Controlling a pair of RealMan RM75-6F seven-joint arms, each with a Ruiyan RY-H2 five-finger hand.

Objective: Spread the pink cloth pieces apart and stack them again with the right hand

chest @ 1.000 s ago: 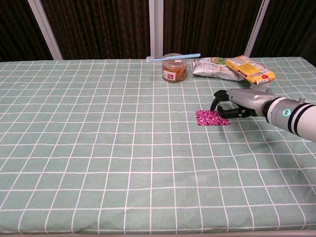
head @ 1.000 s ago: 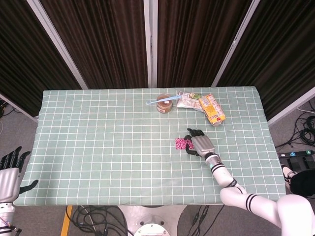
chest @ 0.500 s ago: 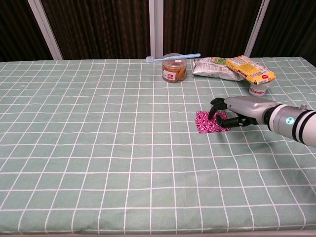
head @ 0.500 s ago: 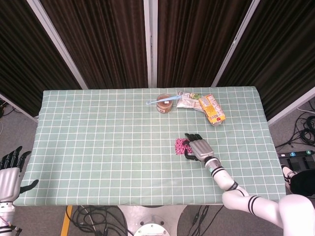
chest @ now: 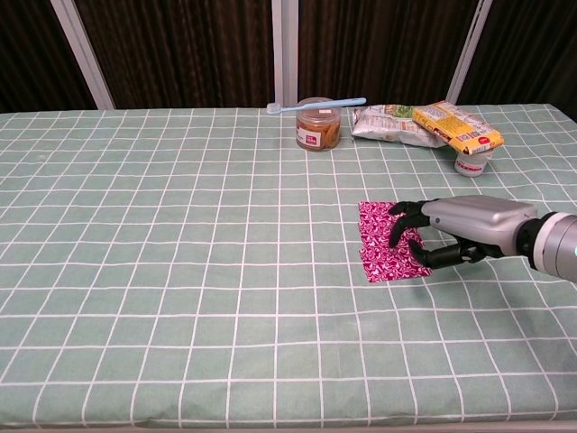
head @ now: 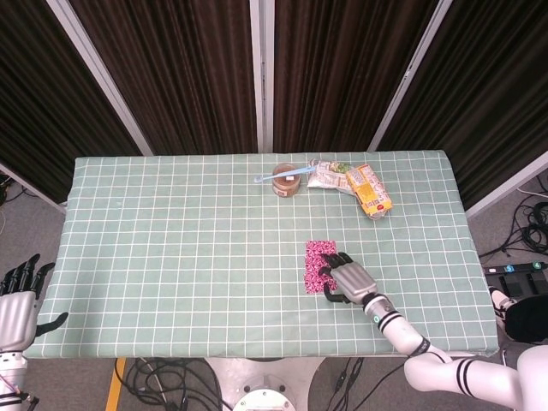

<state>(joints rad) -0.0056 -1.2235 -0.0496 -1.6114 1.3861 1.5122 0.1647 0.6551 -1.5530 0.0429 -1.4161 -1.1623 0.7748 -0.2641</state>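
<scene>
The pink patterned cloth (head: 318, 265) (chest: 381, 242) lies right of the table's centre as a long patch running toward the near edge; I cannot tell where one piece ends and the other begins. My right hand (head: 347, 278) (chest: 455, 232) lies at its right side, fingertips (chest: 398, 236) curled down onto the nearer part and thumb at the cloth's edge, not pinching it. The fingers hide that edge. My left hand (head: 19, 299) hangs off the table's left near corner with its fingers apart, holding nothing.
At the back stand a brown jar (head: 287, 180) (chest: 317, 124) with a blue toothbrush (chest: 315, 105) across its lid, a silver snack bag (chest: 389, 124), a yellow snack pack (head: 370, 188) (chest: 457, 124) and a small white bottle (chest: 471, 164). A green checked tablecloth (head: 171, 257) covers the table.
My right hand has pulled back toward the near edge, dragging cloth with it. The small pink square has become a longer patch stretched toward me. The left hand has not moved.
</scene>
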